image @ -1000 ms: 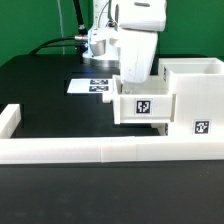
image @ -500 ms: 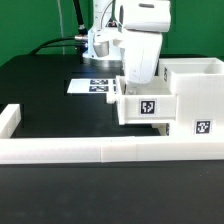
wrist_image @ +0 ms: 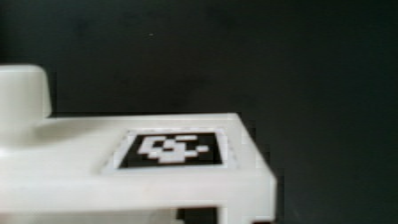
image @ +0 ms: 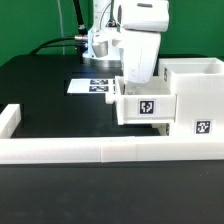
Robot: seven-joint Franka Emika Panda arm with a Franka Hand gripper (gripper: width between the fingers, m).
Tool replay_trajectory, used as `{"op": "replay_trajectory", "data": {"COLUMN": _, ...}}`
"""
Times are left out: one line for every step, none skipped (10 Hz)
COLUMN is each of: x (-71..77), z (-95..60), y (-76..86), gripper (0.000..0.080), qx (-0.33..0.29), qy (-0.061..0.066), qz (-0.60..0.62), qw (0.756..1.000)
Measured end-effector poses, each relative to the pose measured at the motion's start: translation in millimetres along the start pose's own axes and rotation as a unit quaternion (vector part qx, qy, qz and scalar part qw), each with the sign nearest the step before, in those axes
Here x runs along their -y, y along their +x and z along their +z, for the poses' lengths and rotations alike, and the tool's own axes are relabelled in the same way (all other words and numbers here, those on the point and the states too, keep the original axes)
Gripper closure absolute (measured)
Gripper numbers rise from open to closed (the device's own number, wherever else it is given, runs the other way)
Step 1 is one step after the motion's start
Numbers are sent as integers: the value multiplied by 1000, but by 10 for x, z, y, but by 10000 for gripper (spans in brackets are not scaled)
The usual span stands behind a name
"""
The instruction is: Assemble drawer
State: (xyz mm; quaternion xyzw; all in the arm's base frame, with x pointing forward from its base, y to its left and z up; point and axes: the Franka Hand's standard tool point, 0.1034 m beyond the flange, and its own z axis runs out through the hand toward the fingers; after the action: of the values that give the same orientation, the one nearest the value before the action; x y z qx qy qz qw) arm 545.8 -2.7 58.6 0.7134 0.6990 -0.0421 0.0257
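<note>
A white drawer tray [image: 148,108] with a square tag on its side is held off the table, against the side of the tall white casing [image: 198,92] on the exterior view's right. My gripper [image: 128,91] comes down from above and is shut on the tray's wall at the end away from the casing. In the wrist view the tray's tagged face [wrist_image: 173,150] fills the lower part, and a rounded white part [wrist_image: 18,95] stands beside it. A dark fingertip [wrist_image: 210,214] shows at the tray's edge. No second tray shows as a separate part.
A long low white border rail [image: 95,151] runs along the front, with a short arm [image: 9,118] at the exterior view's left. The marker board [image: 92,86] lies on the black table behind the tray. The arm's base and cables stand at the back.
The gripper and the tray have shifted a little toward the exterior view's right, closer to the casing. Over the last half second they have stayed still.
</note>
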Motion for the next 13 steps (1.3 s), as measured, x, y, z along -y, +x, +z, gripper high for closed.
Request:
{"op": "replay_trajectory", "data": {"x": 0, "z": 0, "y": 2, "gripper": 757, "qx": 0, "qy": 0, "qz": 0, "qw": 1000}}
{"op": "replay_trajectory", "data": {"x": 4, "z": 0, "y": 29, "gripper": 757, "qx": 0, "qy": 0, "qz": -2, "qw": 1000}}
{"op": "replay_trajectory", "data": {"x": 8, "z": 1, "y": 34, "gripper": 757, "qx": 0, "qy": 0, "qz": -1, "qw": 1000}}
{"op": "replay_trajectory", "data": {"x": 8, "z": 1, "y": 34, "gripper": 757, "qx": 0, "qy": 0, "qz": -1, "qw": 1000}}
{"op": "replay_trajectory", "data": {"x": 10, "z": 0, "y": 38, "gripper": 757, "qx": 0, "qy": 0, "qz": -3, "qw": 1000}}
{"op": "replay_trajectory", "data": {"x": 12, "z": -2, "y": 43, "gripper": 757, "qx": 2, "qy": -1, "qz": -6, "qw": 1000}}
{"op": "replay_trajectory", "data": {"x": 12, "z": -3, "y": 49, "gripper": 757, "qx": 3, "qy": -1, "qz": -9, "qw": 1000}}
{"op": "replay_trajectory", "data": {"x": 10, "z": -4, "y": 52, "gripper": 757, "qx": 3, "qy": -1, "qz": -9, "qw": 1000}}
{"op": "replay_trajectory", "data": {"x": 7, "z": -5, "y": 62, "gripper": 757, "qx": 3, "qy": -2, "qz": -10, "qw": 1000}}
{"op": "replay_trajectory", "data": {"x": 1, "z": -6, "y": 87, "gripper": 757, "qx": 2, "qy": -2, "qz": -11, "qw": 1000}}
{"op": "replay_trajectory", "data": {"x": -18, "z": -8, "y": 113, "gripper": 757, "qx": 1, "qy": -3, "qz": -12, "qw": 1000}}
{"op": "replay_trajectory", "data": {"x": -27, "z": -11, "y": 131, "gripper": 757, "qx": 1, "qy": -1, "qz": -9, "qw": 1000}}
{"op": "replay_trajectory", "data": {"x": -21, "z": -18, "y": 143, "gripper": 757, "qx": 2, "qy": 4, "qz": -5, "qw": 1000}}
